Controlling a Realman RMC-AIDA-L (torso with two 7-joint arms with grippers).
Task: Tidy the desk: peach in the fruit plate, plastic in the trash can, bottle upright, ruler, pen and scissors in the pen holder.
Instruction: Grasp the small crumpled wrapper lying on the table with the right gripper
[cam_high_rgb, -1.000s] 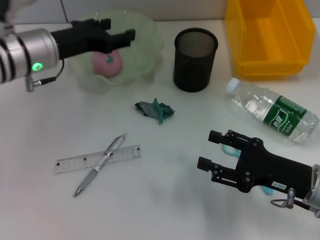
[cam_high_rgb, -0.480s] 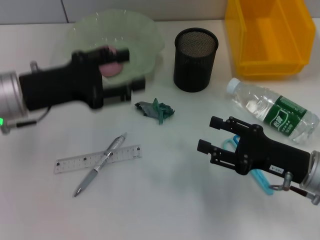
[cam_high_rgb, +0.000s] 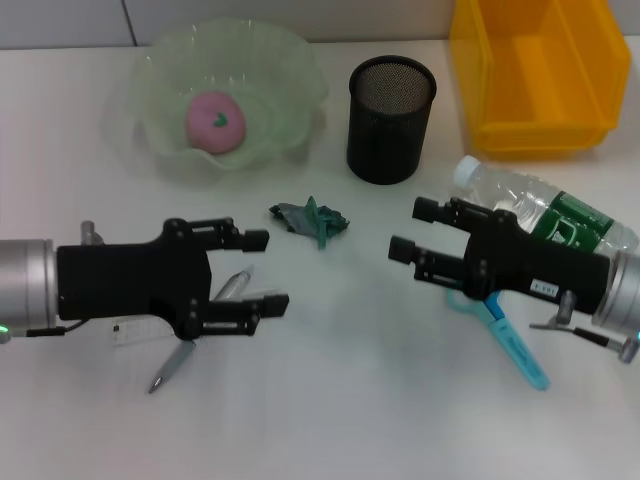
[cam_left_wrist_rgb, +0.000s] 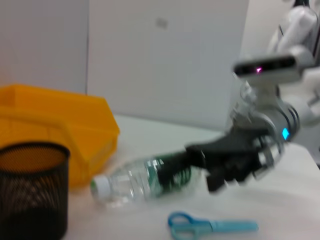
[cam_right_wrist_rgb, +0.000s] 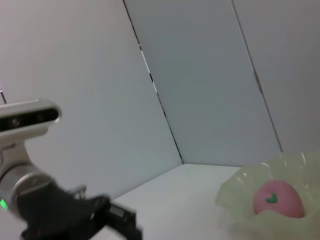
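The pink peach (cam_high_rgb: 215, 122) lies in the pale green fruit plate (cam_high_rgb: 300, 70); the right wrist view shows the peach (cam_right_wrist_rgb: 277, 198) too. Crumpled green plastic (cam_high_rgb: 310, 220) lies mid-table. My left gripper (cam_high_rgb: 265, 272) hangs open over the pen (cam_high_rgb: 180, 358) and covers most of the ruler (cam_high_rgb: 125, 333). My right gripper (cam_high_rgb: 411, 230) is open just in front of the bottle (cam_high_rgb: 560, 215), which lies on its side. Blue scissors (cam_high_rgb: 510, 340) lie flat below the right arm. The black mesh pen holder (cam_high_rgb: 391, 118) stands upright and the yellow trash can (cam_high_rgb: 535, 70) sits at the back right.
The left wrist view shows the pen holder (cam_left_wrist_rgb: 30, 190), the yellow bin (cam_left_wrist_rgb: 55, 120), the lying bottle (cam_left_wrist_rgb: 140, 179), the scissors (cam_left_wrist_rgb: 210, 226) and the right gripper (cam_left_wrist_rgb: 230, 167). The left gripper (cam_right_wrist_rgb: 110, 217) appears in the right wrist view.
My left gripper left the fruit plate and came down toward me over the pen and ruler. My right gripper moved away from the scissors toward the bottle, uncovering them.
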